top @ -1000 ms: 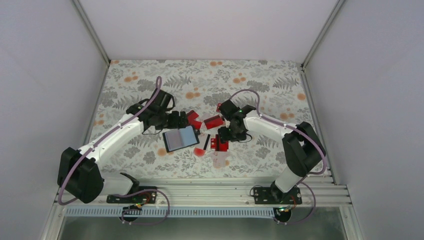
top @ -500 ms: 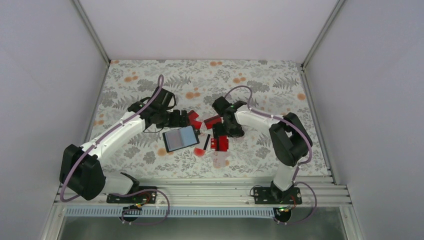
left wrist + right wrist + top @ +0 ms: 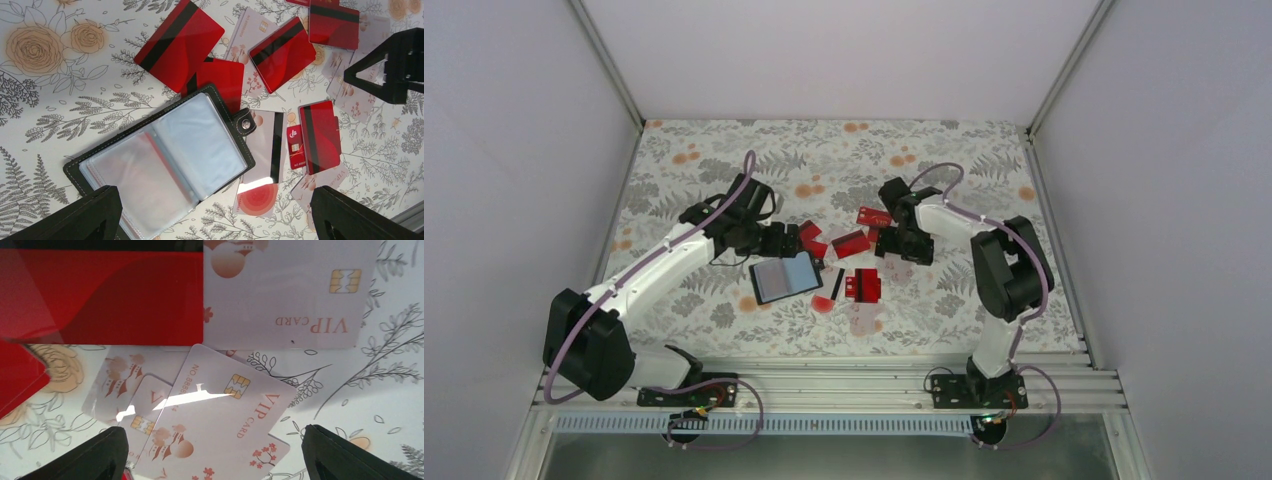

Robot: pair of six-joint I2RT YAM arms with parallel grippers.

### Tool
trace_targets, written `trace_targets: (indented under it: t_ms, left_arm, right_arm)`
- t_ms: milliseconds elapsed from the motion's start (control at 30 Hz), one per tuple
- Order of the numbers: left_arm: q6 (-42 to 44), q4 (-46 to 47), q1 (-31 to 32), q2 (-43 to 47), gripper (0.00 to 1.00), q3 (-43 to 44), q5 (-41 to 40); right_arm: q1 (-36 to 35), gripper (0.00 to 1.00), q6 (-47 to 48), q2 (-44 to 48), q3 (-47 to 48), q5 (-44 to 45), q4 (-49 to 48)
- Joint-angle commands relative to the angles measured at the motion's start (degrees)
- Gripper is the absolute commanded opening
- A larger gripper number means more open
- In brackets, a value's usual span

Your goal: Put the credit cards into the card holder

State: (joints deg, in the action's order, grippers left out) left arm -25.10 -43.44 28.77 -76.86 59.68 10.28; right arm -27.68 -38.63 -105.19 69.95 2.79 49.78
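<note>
The card holder [image 3: 165, 155] lies open on the table, its clear sleeves facing up, also seen as the card holder [image 3: 784, 277] from above. Several red credit cards [image 3: 179, 45] lie scattered beside it, some with a black stripe [image 3: 282, 54]; one red card [image 3: 864, 285] sits right of the holder. My left gripper [image 3: 215, 220] hovers open over the holder, holding nothing; from above the left gripper [image 3: 789, 243] hangs at the holder's far edge. My right gripper [image 3: 215, 460] is open above white VIP cards [image 3: 225, 425], beside a red card [image 3: 100, 295]. The overhead view places the right gripper [image 3: 896, 245] right of the pile.
A white card with a black stripe and a red round spot [image 3: 260, 195] lies by the holder's clasp. Pale VIP cards [image 3: 350, 90] blend into the floral tablecloth [image 3: 724, 160]. White walls enclose three sides; an aluminium rail [image 3: 824, 385] runs along the near edge.
My right gripper has opened wider and swung away from the red card right of the holder, toward the far right. A red card behind it now shows. The left arm has stayed put.
</note>
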Motion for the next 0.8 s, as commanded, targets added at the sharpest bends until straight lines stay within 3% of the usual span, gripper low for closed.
trace_targets:
  t_ms: [0,200,400,767]
  left_arm:
    - [2.10,0.10,0.32,1.15,0.95,-0.92,1.03]
    - [2.92,-0.11,0.33,1.53,0.95,-1.54,0.80]
    - [3.33,-0.70,0.23,1.97,0.94,-1.53,0.11]
    - [2.95,-0.81,0.27,1.51,0.94,-1.19,0.52]
  right_arm:
    - [0.74,0.88,-3.29,-2.95,1.29,-1.18,-0.32]
    - [1.80,0.87,-4.04,-5.00,-0.67,-2.19,-3.04]
    - [2.54,0.69,-4.20,-5.10,-4.84,-2.32,-5.27]
    - [2.55,0.60,3.06,-2.39,-9.08,-5.00,-11.45]
